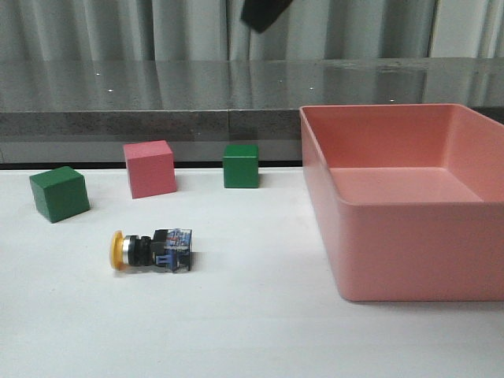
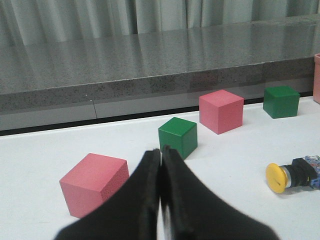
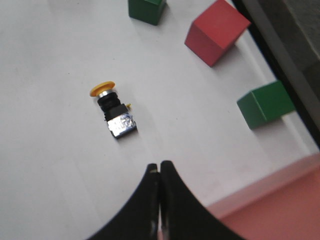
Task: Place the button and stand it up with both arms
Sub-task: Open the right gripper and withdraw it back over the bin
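Button [image 1: 151,250]: front view, lying on its side on the white surface [image 1: 252,331], yellow cap pointing left, well apart from the pink bin [image 1: 409,260]. Likely light, rigid, prone to roll on its round body. Left wrist view: left tool [image 2: 161,152] pressed together, empty, button off to one side. Right wrist view: right tool [image 3: 159,167] together, empty; best hold judged across the black barrel or the squared base.

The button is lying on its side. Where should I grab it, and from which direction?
Grip the button across its black cylindrical body, between the yellow cap and the clear block base, coming down from above. It lies flat on the table, cap pointing left in the front view, with open space around it. Both the left gripper and right gripper are shut, so open first.
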Controlling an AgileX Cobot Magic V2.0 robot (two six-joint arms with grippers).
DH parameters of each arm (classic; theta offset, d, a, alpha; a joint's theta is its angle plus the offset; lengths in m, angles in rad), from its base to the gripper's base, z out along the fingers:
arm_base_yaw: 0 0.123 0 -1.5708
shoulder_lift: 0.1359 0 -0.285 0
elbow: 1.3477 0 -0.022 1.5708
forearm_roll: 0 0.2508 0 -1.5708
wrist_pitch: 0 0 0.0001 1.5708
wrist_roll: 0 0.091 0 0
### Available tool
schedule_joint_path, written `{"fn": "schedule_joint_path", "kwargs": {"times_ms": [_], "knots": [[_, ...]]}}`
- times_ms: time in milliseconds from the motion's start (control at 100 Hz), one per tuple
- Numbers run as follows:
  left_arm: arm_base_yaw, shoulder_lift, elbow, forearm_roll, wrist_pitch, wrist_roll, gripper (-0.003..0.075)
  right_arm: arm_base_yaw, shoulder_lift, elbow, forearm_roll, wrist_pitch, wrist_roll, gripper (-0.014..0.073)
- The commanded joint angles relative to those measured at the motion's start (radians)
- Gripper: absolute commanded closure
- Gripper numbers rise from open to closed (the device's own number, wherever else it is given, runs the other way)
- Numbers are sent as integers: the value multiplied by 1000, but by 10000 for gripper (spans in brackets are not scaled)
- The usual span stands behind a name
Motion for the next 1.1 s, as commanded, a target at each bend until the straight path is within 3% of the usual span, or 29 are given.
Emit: {"fn": "schedule_joint_path", "kwargs": {"times_ms": [0,200,650,930,1090], "knots": [[1,-28,45,-6,-83,-8,740,-54,-113,-30,18,30,73,670],[1,-28,45,-6,-83,-8,740,-160,-294,84,17,-8,160,670],[1,-28,45,-6,-85,-8,740,-330,-840,775,-6,-532,161,670],[1,-28,45,-9,-107,-8,740,-406,-1129,1018,-6,-625,178,670],[1,-28,36,-198,-155,-8,740,-406,-1262,1081,-6,-638,178,670]]}}
